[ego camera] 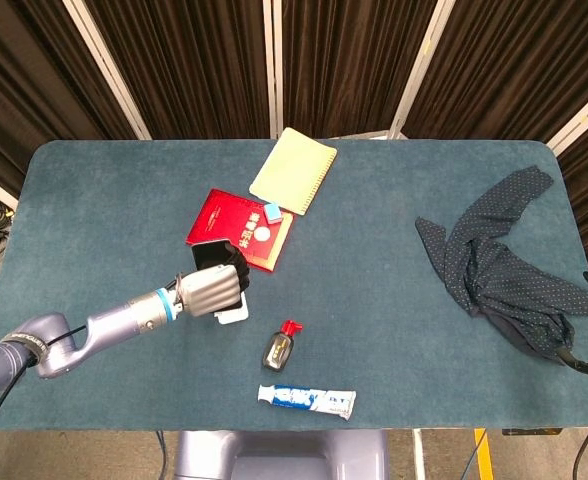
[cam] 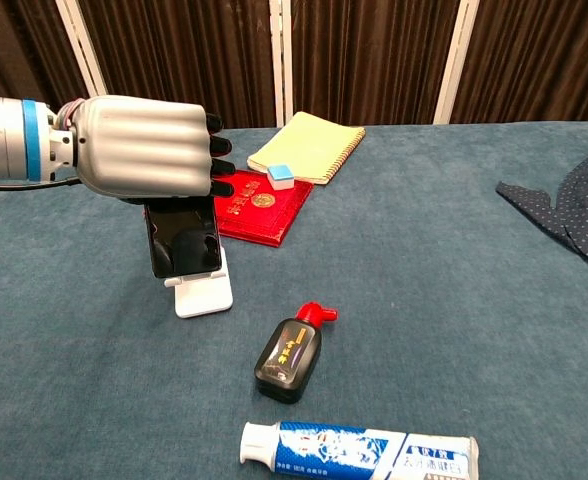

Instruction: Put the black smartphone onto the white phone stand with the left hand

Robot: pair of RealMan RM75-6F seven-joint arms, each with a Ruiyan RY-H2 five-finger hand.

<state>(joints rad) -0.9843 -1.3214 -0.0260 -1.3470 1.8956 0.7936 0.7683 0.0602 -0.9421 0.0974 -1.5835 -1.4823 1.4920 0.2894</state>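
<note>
My left hand (cam: 144,148) (ego camera: 216,290) grips the top of the black smartphone (cam: 185,240) (ego camera: 211,253), holding it upright with the screen facing the chest camera. The phone's lower edge sits at the ledge of the white phone stand (cam: 203,295) (ego camera: 233,312), leaning back against it. The hand covers the phone's upper part and the stand's back. My right hand shows only at the right edge of the head view.
A red booklet (cam: 257,205) lies just behind the stand, with a yellow notebook (cam: 307,147) and a small blue eraser (cam: 280,176) beyond. A black ink bottle with red cap (cam: 290,354) and a toothpaste tube (cam: 359,450) lie in front. Dark dotted cloth (ego camera: 499,262) is far right.
</note>
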